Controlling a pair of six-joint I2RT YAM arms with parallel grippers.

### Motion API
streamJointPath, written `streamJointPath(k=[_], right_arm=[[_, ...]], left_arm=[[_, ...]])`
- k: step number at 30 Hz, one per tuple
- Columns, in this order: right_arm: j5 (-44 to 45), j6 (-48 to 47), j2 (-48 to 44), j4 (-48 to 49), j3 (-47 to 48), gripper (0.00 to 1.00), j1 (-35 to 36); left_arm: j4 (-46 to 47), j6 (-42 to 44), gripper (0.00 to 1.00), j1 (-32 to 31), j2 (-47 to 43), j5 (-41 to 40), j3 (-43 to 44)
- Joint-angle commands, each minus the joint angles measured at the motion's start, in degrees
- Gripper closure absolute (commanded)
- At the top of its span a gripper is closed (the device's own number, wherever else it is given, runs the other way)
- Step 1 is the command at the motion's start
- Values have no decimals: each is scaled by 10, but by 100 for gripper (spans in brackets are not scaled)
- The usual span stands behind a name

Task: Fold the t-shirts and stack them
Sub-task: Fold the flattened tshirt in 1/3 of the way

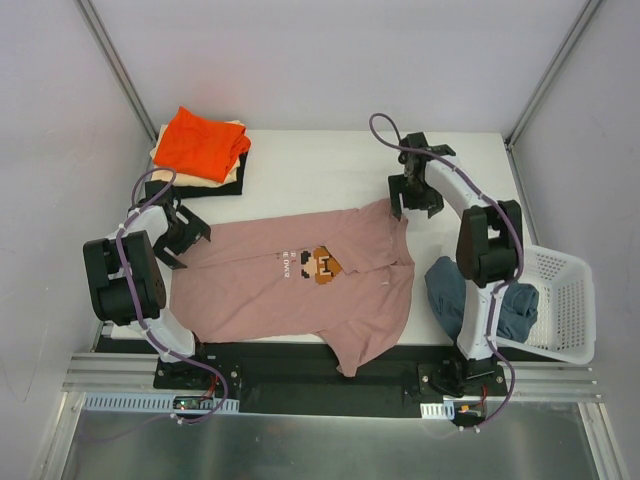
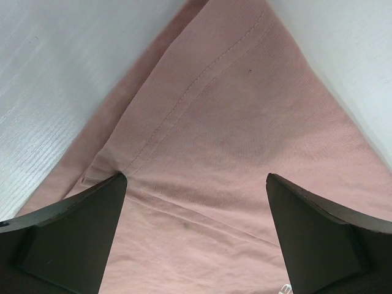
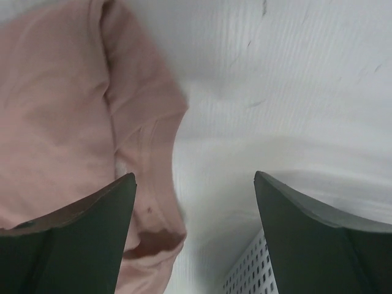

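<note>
Lying spread: pink t-shirt (image 1: 270,290), print side up across the middle of the surface (image 1: 320,165), its near right part hanging past the near edge.
Print: small pixel-art figure (image 1: 320,265) near the middle of the pink cloth.
Left pincer (image 1: 188,238): jaws wide apart with nothing between them. It hovers over the pink t-shirt's left end, where the wrist view shows a stitched seam and a fold. Whether the fingertips touch the cloth cannot be told.
Right pincer (image 1: 408,208): jaws wide apart, holding nothing. It is at the far right corner of the pink t-shirt, with the cloth's rounded edge just beside the finger on the left of the wrist view and bare surface under the gap.
Stack: orange t-shirt (image 1: 200,145) on top, cream t-shirt (image 1: 233,178) beneath, black t-shirt (image 1: 215,190) at the bottom, at the far left corner of the surface.
Basket (image 1: 565,300): white mesh, at the right edge, with a slate blue t-shirt (image 1: 450,285) spilling from it onto the surface.
</note>
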Motion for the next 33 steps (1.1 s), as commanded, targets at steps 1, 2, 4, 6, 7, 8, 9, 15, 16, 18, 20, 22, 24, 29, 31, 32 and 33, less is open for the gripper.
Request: streamJointPath(k=[1, 2, 4, 6, 7, 8, 9, 15, 16, 18, 20, 22, 24, 29, 31, 32, 33], right_arm=[[-98, 51, -121, 28, -68, 18, 15], [-112, 59, -143, 37, -89, 19, 14], [-177, 85, -160, 63, -144, 21, 15], [-229, 111, -175, 81, -192, 25, 17], [-241, 116, -177, 98, -203, 26, 23], [-248, 117, -178, 103, -213, 28, 29], [-255, 119, -177, 107, -224, 30, 39], [-236, 136, -142, 111, -231, 34, 59], [-224, 142, -136, 108, -228, 36, 59], [-179, 142, -119, 94, -225, 39, 60], [-148, 142, -101, 74, -217, 36, 60], [-128, 139, -92, 68, -220, 35, 58], [-135, 142, -79, 70, -229, 35, 52], [-171, 148, -65, 79, -232, 36, 34], [-186, 151, -61, 81, -225, 36, 22], [-200, 149, -59, 80, -222, 35, 17], [-208, 152, -57, 80, -216, 35, 8]], left_arm=[[6, 7, 1, 7, -15, 12, -1], [6, 8, 1, 7, -15, 10, -2], [6, 11, 1, 8, -15, 8, -6], [7, 10, 1, 7, -15, 7, -9], [8, 9, 1, 7, -14, 8, -11], [11, 8, 1, 7, -13, 9, -12], [13, 7, 1, 7, -10, 11, -13], [20, 5, 1, 7, -2, 16, -20], [19, 5, 1, 7, -2, 16, -21], [20, 6, 1, 7, -2, 13, -21], [20, 6, 1, 8, -1, 12, -22], [20, 6, 1, 7, 2, 13, -20], [20, 6, 1, 8, 6, 12, -19], [20, 3, 1, 5, 13, 16, -11], [20, 2, 1, 0, 20, 18, -2], [20, -1, 1, -4, 23, 18, 10], [20, -2, 1, -14, 31, 17, 17]])
